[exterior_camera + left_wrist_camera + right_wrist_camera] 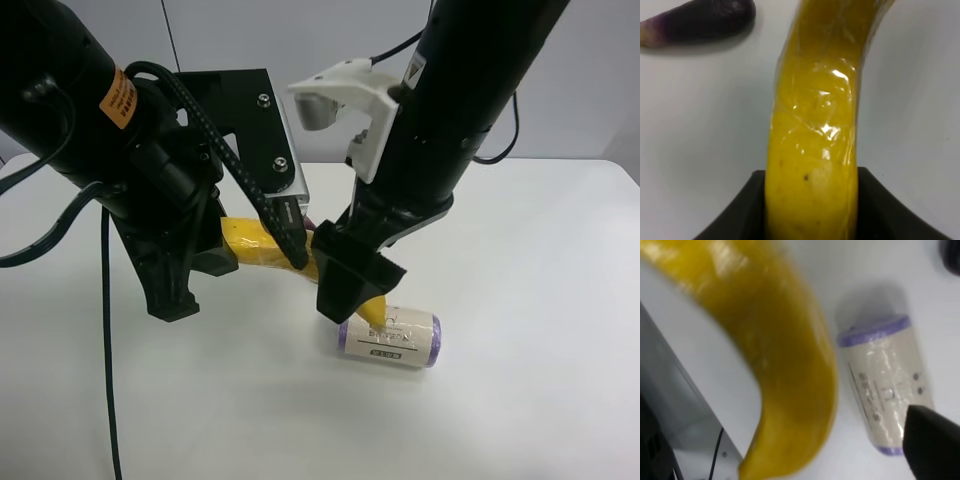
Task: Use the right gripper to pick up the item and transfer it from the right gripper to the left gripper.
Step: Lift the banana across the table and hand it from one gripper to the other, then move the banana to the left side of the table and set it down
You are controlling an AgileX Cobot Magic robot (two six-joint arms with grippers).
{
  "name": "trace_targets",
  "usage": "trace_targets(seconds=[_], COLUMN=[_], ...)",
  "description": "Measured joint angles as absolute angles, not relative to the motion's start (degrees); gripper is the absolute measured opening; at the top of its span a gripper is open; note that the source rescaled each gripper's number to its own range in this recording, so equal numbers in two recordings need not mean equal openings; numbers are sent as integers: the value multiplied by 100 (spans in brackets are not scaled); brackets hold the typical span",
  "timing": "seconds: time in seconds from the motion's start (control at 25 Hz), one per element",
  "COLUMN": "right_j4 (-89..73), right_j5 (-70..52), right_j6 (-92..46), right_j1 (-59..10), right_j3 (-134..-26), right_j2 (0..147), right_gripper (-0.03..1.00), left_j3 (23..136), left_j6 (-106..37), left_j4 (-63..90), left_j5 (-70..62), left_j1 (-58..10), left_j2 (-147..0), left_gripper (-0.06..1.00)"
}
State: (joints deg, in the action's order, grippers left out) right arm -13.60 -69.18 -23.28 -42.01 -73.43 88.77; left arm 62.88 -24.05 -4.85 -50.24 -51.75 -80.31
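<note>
- The banana [262,250] hangs over the table [540,300], held by the left gripper alone.
- One end sits between the fingers of the left gripper [810,205], at the exterior high view's left.
- The right gripper [350,285] stands at the other end.
- The roll [395,337] lies on the table near that end.
- The eggplant [700,20] lies on the table, apart from the banana.

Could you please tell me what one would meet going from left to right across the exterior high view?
The orange sticker → banana → roll. The right gripper overlaps both the banana and the roll, so it is left out of the order.
</note>
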Motion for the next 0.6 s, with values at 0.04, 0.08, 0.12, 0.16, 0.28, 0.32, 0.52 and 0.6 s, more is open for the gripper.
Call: trace_targets(seconds=[0.04, 0.08, 0.12, 0.16, 0.28, 0.32, 0.52, 0.6], right_j4=[-1306, -1226, -1140, -1048, -762, -688, -586, -574], right_j5=[-6918, -6923, -6923, -6934, -6924, -6920, -6957, -6976], right_j6=[-2233, -2141, -2023, -1938, -1838, -1791, -1693, -1666], right_j1=[-4201, -4201, -4201, -4201, -4201, -4201, -4201, -4201], right_j3=[-7343, -7343, -7337, -7337, -7220, -7067, -5850, -5341], right_j2=[8734, 8608, 8452, 8296, 7844, 7684, 6986, 6648], right_gripper=[100, 100, 100, 100, 100, 100, 100, 100], left_j3=[6288, 6288, 6288, 6288, 6288, 6288, 6288, 6288], left_j6=[-2405, -2405, -2405, -2405, -2405, -2405, -2405, -2405], left_j4=[-485, -485, -485, -485, -485, -485, -511, -511], left_j5=[-5024, -5024, -5024, -5024, -5024, -5024, -5024, -5024], left_j1=[-5175, -5175, -5175, -5175, -5175, -5175, -5175, -5175], left_j2=[-8031, -8031, -8031, -8031, -8031, -8031, -8031, -8031], left_gripper=[3, 3, 3, 3, 3, 3, 3, 3])
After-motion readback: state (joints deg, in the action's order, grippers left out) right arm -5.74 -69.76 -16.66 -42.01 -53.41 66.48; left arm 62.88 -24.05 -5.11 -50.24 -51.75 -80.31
